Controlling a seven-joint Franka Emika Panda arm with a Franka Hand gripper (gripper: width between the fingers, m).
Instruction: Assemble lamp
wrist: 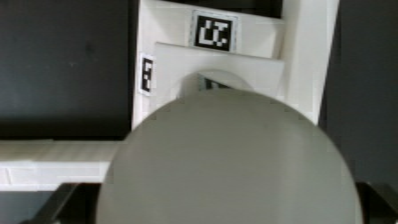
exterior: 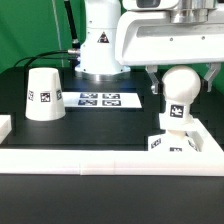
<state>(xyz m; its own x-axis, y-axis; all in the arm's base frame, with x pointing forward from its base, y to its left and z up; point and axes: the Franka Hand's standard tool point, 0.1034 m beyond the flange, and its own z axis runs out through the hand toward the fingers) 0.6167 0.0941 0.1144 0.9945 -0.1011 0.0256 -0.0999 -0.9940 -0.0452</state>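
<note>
the bulb [exterior: 180, 88] stands over the square base [exterior: 170, 140] at the exterior view's right, near the front white rail [exterior: 110, 155], its stem seemingly going into the base. the gripper [exterior: 182, 72] sits around the bulb's round head, 1 finger [exterior: 153, 84] showing on each side, but whether they pinch it or stand slightly apart i cannot tell. in the wrist view the bulb [wrist: 222, 160] fills the frame above the base [wrist: 214, 40]. the shade [exterior: 43, 95] waits well apart on the left, with the marker board [exterior: 100, 99] between. all looks like light, stiff, smooth plastic, probably slippery; the bulb's head offers the best hold, and the shade its sloped sides.
</note>
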